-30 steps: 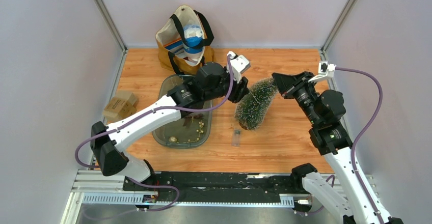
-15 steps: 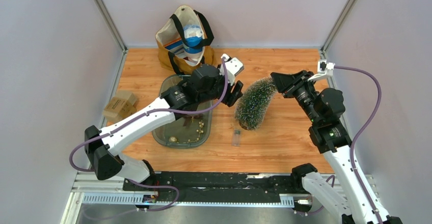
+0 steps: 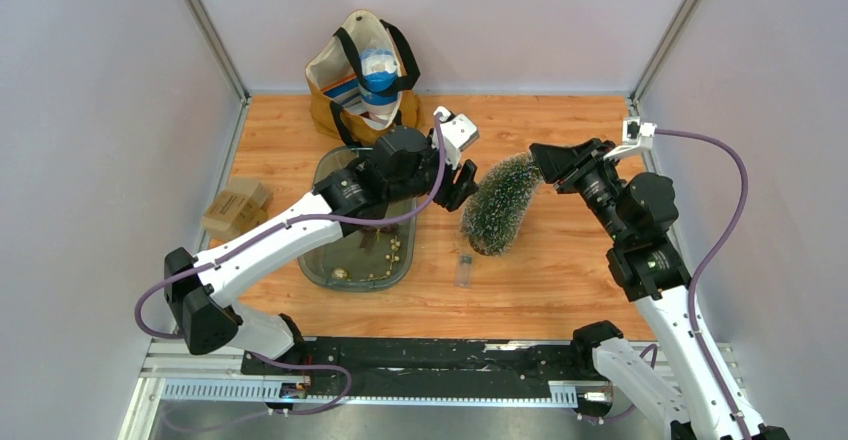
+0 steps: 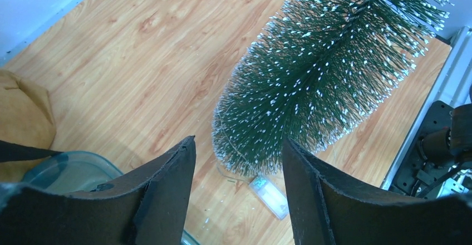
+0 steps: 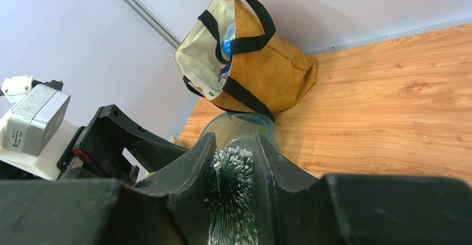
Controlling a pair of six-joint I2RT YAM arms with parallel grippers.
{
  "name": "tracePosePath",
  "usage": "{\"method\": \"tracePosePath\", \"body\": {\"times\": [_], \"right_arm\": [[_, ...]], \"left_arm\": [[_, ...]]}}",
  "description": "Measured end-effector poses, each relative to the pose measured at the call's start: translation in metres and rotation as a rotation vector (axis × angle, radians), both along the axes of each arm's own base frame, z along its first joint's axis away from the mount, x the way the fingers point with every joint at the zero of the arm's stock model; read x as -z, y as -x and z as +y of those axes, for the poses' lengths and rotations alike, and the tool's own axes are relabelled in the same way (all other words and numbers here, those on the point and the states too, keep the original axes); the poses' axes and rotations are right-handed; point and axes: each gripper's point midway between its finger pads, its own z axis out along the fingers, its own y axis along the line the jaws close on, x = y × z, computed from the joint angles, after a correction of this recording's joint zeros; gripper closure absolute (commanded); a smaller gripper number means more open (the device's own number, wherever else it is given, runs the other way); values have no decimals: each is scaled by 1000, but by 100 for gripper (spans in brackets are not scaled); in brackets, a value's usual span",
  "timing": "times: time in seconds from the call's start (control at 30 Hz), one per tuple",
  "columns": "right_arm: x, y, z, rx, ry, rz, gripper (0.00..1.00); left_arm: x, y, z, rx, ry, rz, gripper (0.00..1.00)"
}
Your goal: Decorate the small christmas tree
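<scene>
Small christmas tree (image 3: 500, 205): tilted, base down on table (image 3: 560, 280), right of clear tray (image 3: 322, 175), tip raised toward right gripper (image 3: 541, 160).
Right gripper: fingers part-way apart, tree tip between them, bristles touching both inner faces. Firm clamp or loose contact: cannot tell.
Left gripper (image 3: 463, 186): fingers wide apart, nothing between them, just beside tree's left flank.
Small clear box (image 3: 463, 270): on table near tree base.
</scene>
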Motion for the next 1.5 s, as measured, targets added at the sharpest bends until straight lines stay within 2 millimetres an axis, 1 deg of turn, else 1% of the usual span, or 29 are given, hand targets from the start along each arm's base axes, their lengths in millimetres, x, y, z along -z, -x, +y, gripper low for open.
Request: {"method": "tracePosePath", "body": {"times": [0.1, 0.13, 0.17, 0.23, 0.27, 0.37, 0.43, 0.5, 0.6, 0.8, 0.97, 1.1, 1.3, 1.37, 1.4, 1.43, 1.5], "right_arm": [[-1, 0, -1, 1, 4, 1, 65], [-1, 0, -1, 2, 6, 3, 62], [-1, -1, -1, 4, 8, 4, 58], [-1, -1, -2, 4, 10, 6, 54], [-1, -1, -2, 4, 13, 7, 50], [2, -1, -1, 0, 25, 15, 30], [3, 0, -3, 2, 42, 22, 19], [2, 1, -5, 8, 62, 27, 14], [-4, 2, -12, 26, 92, 22, 7], [-31, 4, -26, 67, 146, -28, 3], [-37, 5, -40, 113, 191, -31, 0], [-45, 10, -66, 217, 227, -31, 0], [-62, 38, -115, 454, 251, -34, 0], [-61, 45, -130, 533, 244, -12, 0], [-56, 49, -138, 574, 240, 11, 0], [-48, 51, -145, 610, 235, 40, 1], [-24, 54, -154, 660, 223, 105, 2]], "left_arm": [[-1, 0, 1, -4, 2, -2, 32], [-2, 1, 2, -5, 4, -1, 33], [-3, 1, 2, -7, 5, -2, 33], [-4, 1, 3, -8, 7, -3, 32], [-4, 1, 4, -9, 8, -4, 32], [-3, 3, 6, -11, 7, 1, 32], [1, 5, 8, -15, 4, 10, 32], [6, 6, 10, -18, -2, 20, 32], [15, 7, 12, -28, -16, 37, 31], [31, 9, 20, -51, -40, 63, 30], [36, 10, 24, -63, -54, 72, 29], [44, 11, 31, -88, -70, 85, 27], [60, 8, 43, -139, -82, 129, 26], [64, 4, 48, -165, -78, 150, 26], [66, 1, 51, -180, -75, 162, 26], [67, -2, 55, -197, -69, 175, 25], [70, -8, 61, -228, -54, 201, 25]]}}
